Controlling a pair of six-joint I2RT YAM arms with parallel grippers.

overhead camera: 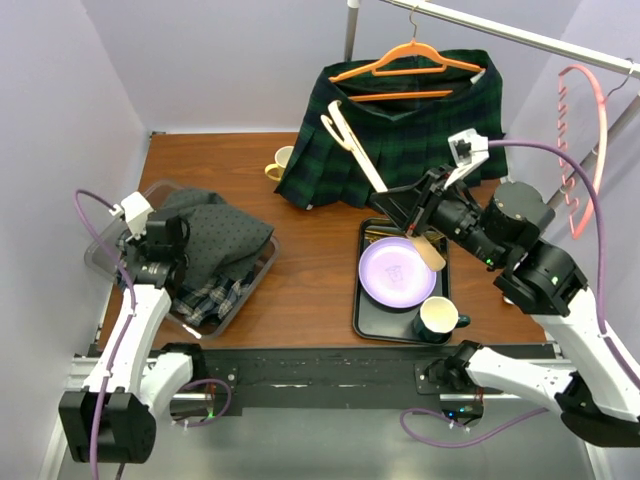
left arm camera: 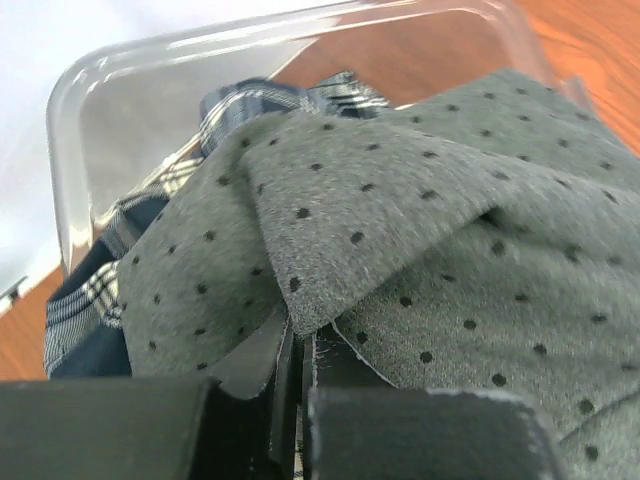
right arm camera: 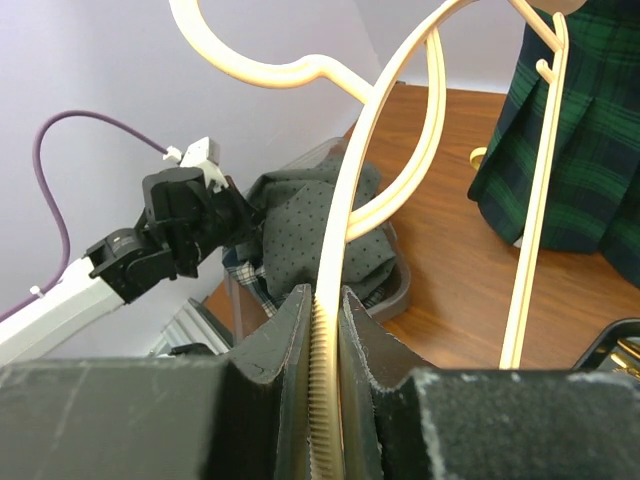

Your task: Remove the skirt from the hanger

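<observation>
A cream plastic hanger (overhead camera: 352, 148) (right arm camera: 400, 110) is bare and stands tilted above the table, pinched by its ridged bar in my right gripper (overhead camera: 395, 200) (right arm camera: 325, 305), which is shut on it. The grey dotted skirt (overhead camera: 215, 235) (left arm camera: 420, 220) lies crumpled in a clear plastic bin (overhead camera: 105, 245) (left arm camera: 90, 130) at the left, on top of plaid cloth. My left gripper (overhead camera: 165, 245) (left arm camera: 298, 340) sits at the bin's left side. Its jaws are closed, and a fold of the grey skirt runs in between their tips.
A dark green plaid skirt (overhead camera: 400, 135) hangs on an orange hanger (overhead camera: 410, 62) from the rail at the back. A pink hanger (overhead camera: 590, 140) hangs at the right. A black tray (overhead camera: 365, 310) holds a purple plate (overhead camera: 397, 270) and a mug (overhead camera: 438, 318). A yellow mug (overhead camera: 280, 162) stands behind.
</observation>
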